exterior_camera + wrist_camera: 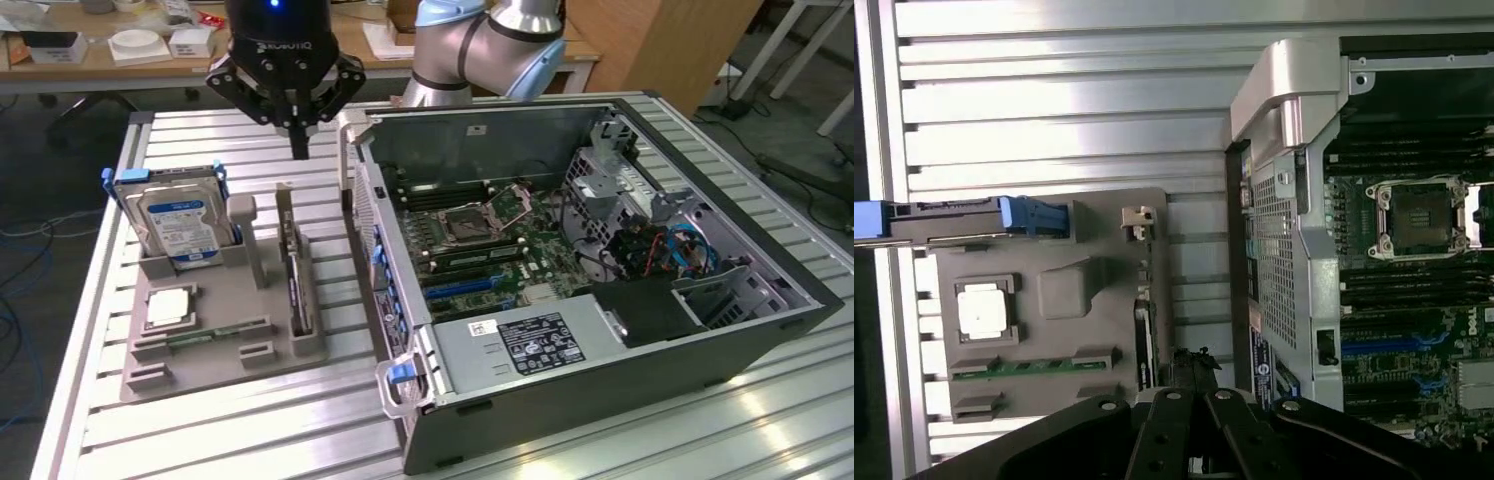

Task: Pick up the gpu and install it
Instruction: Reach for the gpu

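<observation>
Gripper (299,148) is hovering in the upper left of your exterior view, fingers pressed together and holding nothing. You are seeing the gpu (299,290) standing edge-on in the grey tray (254,300), lower left, beside the open computer case (641,400).

the arm (467,45) is seen as rounded silver-grey segments with a pale blue joint cap. the gripper (299,145) is black, marked with white lettering and a small blue light, and its linked fingers (1159,435) are studded with silver pins.
</observation>
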Controlling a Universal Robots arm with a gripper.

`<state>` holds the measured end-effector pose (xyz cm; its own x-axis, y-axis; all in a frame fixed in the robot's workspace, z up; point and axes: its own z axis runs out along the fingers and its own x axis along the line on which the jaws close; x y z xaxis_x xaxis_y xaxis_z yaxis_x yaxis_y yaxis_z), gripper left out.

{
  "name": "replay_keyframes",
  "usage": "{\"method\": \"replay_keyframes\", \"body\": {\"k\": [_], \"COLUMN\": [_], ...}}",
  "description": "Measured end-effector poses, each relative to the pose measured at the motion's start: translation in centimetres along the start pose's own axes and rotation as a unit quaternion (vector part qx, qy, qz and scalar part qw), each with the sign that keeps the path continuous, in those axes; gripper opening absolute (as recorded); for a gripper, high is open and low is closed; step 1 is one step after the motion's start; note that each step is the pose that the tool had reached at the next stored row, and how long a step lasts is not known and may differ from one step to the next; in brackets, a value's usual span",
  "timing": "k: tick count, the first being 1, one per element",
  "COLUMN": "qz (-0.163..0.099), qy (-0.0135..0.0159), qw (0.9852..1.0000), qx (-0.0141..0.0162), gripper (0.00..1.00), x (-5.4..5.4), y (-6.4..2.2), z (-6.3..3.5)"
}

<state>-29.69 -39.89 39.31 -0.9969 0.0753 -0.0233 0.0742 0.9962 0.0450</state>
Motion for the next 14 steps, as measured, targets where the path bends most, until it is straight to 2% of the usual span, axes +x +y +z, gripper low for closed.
{"method": "replay_keyframes", "body": {"k": [14], "qz": [0.0], "qy": [0.0], "qw": [1.0], "qx": [0.0], "gripper": [0.1], "x": [2.8], "y": [-0.21], "z": [-0.08]}}
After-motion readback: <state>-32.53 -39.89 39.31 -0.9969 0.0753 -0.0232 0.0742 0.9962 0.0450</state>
